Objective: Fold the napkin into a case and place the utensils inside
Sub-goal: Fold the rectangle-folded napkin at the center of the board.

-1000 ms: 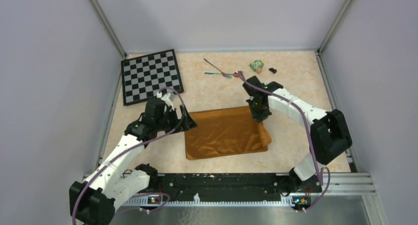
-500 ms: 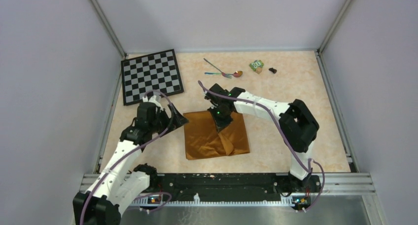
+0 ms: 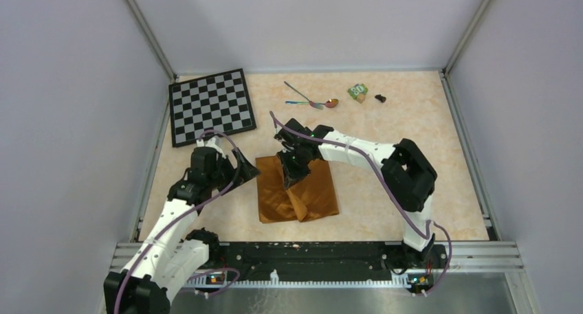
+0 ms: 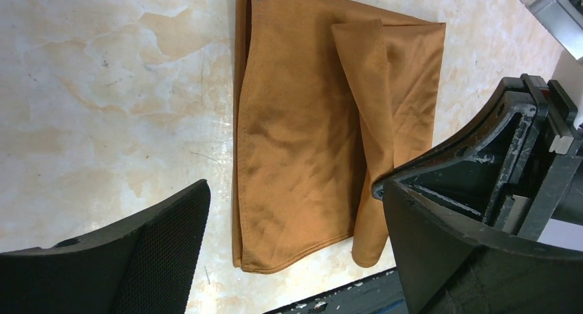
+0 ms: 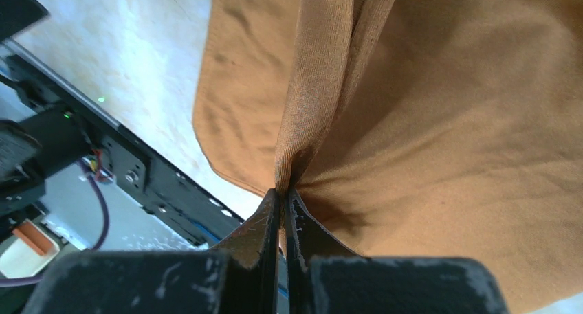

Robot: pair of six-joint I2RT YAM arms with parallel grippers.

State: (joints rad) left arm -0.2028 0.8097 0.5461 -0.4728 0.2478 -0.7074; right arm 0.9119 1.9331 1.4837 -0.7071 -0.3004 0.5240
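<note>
The napkin (image 3: 313, 200) lies mid-table, the chessboard (image 3: 212, 106) behind it to the left, the utensils (image 3: 313, 102) behind.

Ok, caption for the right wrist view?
Right hand shut on a pinched fold of the napkin.

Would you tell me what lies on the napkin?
Only a folded flap of the napkin, pinched by the right tool. The utensils lie apart. Anything under the layers is hidden.

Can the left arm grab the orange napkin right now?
Probably yes. The left gripper is open and sits right by the left edge of the napkin, with nothing between them. The right gripper is pinching a fold further over, so it should not get in the way.
</note>
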